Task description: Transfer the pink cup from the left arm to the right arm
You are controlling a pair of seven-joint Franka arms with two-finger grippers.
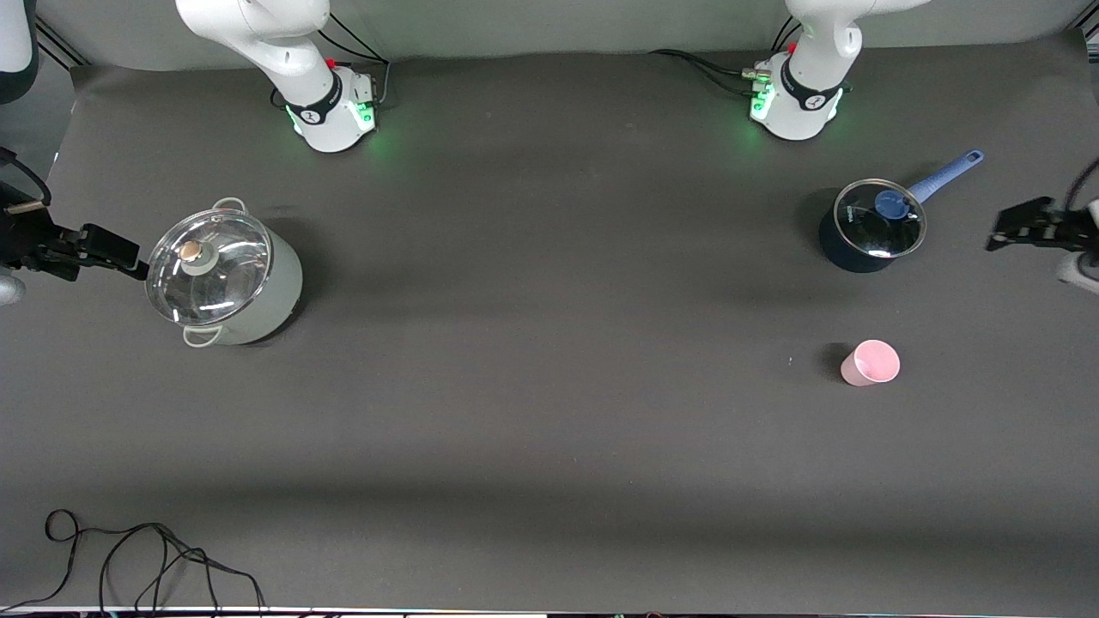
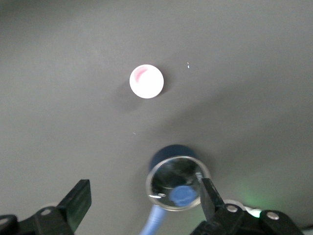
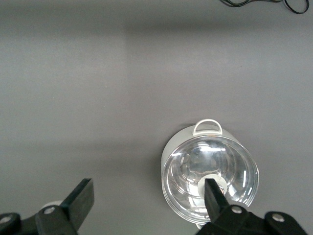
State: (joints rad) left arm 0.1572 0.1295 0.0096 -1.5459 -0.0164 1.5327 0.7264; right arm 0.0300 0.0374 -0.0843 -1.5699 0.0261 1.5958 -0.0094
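The pink cup [image 1: 871, 363] stands upright and alone on the dark table, toward the left arm's end, nearer to the front camera than the blue saucepan [image 1: 874, 225]. It also shows in the left wrist view [image 2: 146, 81] with its mouth up. My left gripper [image 1: 1000, 232] hangs open and empty high over the table's edge at the left arm's end, beside the saucepan and apart from the cup; its own view [image 2: 143, 188] shows the jaws wide apart. My right gripper [image 1: 120, 253] is open and empty in its own view [image 3: 147, 188], up beside the lidded grey pot [image 1: 225, 276].
The blue saucepan [image 2: 177, 178] has a glass lid and a long blue handle. The grey pot [image 3: 209, 176] has a glass lid and two loop handles. A black cable [image 1: 154, 558] lies near the front camera at the right arm's end.
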